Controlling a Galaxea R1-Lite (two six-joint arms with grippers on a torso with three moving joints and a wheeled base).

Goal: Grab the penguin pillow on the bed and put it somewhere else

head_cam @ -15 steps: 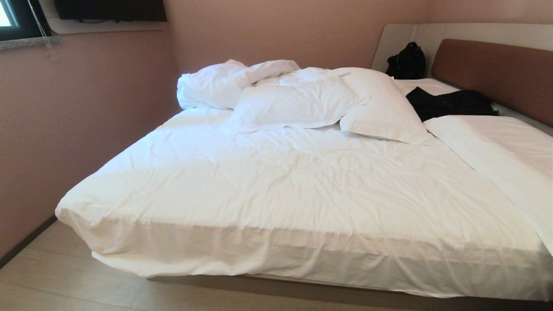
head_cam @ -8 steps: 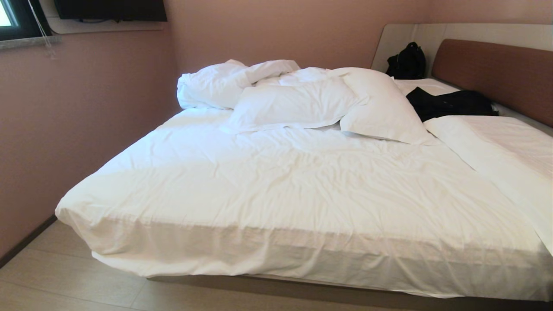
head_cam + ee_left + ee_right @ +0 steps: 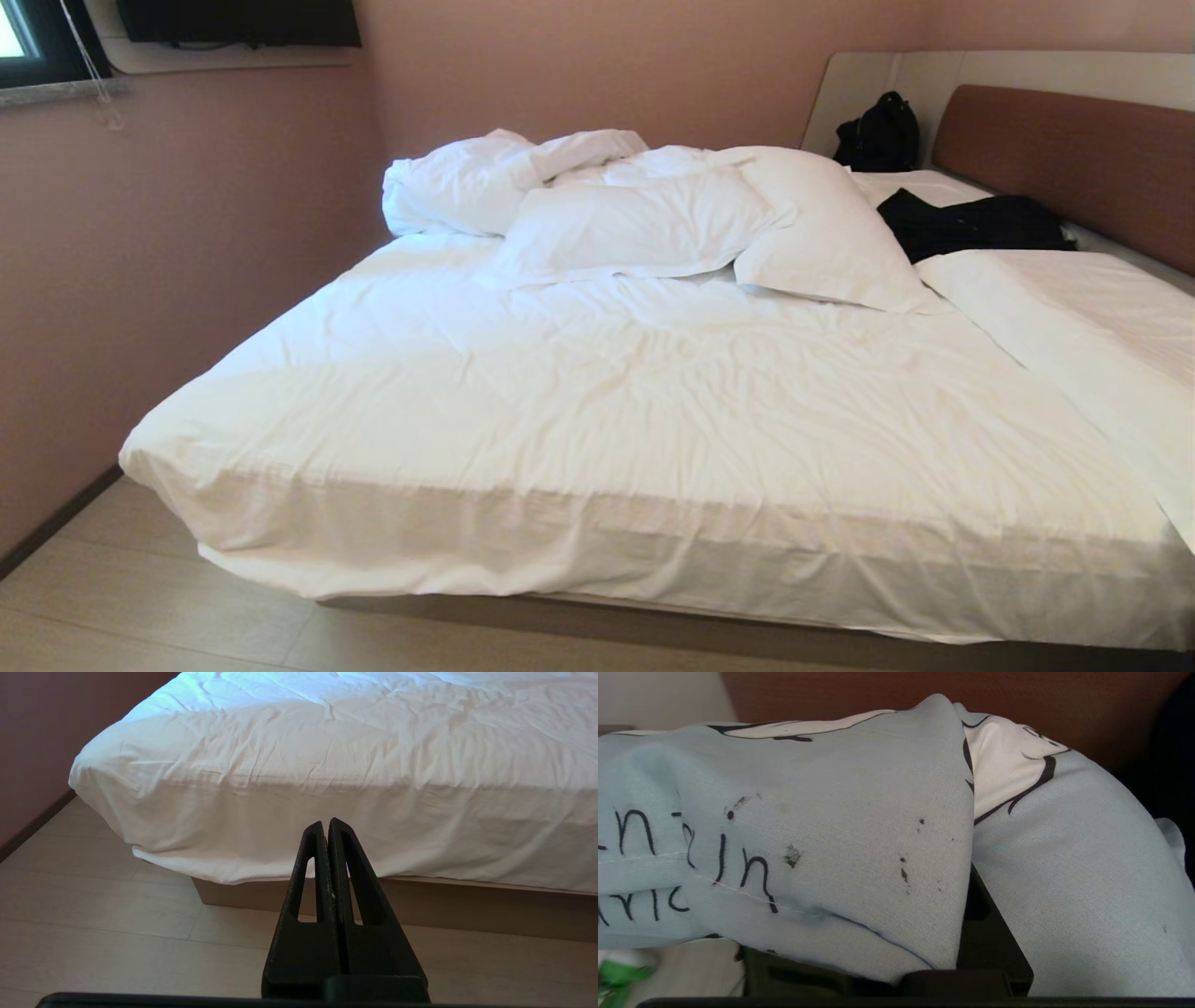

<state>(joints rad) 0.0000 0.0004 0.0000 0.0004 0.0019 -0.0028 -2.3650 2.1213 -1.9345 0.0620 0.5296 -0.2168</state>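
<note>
**Penguin pillow pinched in the right gripper, bed seen without it**

The penguin pillow (image 3: 859,849) is only seen in the right wrist view, where it fills nearly the whole frame: light-blue fabric, dark handwritten-style letters along one side, a bit of white penguin outlined in black near the far edge, plus a few small dark specks. The cloth is bunched and folded over the right gripper (image 3: 971,933), whose dark body is glimpsed under the fold. The fingers are mostly buried, but the gripper is clamped down nearly all the way on the fabric, so the pillow is being held. Brown padded surface is seen behind it.

In the head view the bed (image 3: 597,439) is shown with its rumpled white sheet, a heap of white pillows (image 3: 653,219) and duvet toward the far side, dark clothing (image 3: 971,224) near the brown headboard (image 3: 1074,159) and a black bag (image 3: 878,131) in the corner. Neither arm is caught in that view.

The left gripper (image 3: 329,828) is held low above the floor (image 3: 117,933), pointed at the bed's near edge, fingers pressed together with nothing between them.
</note>
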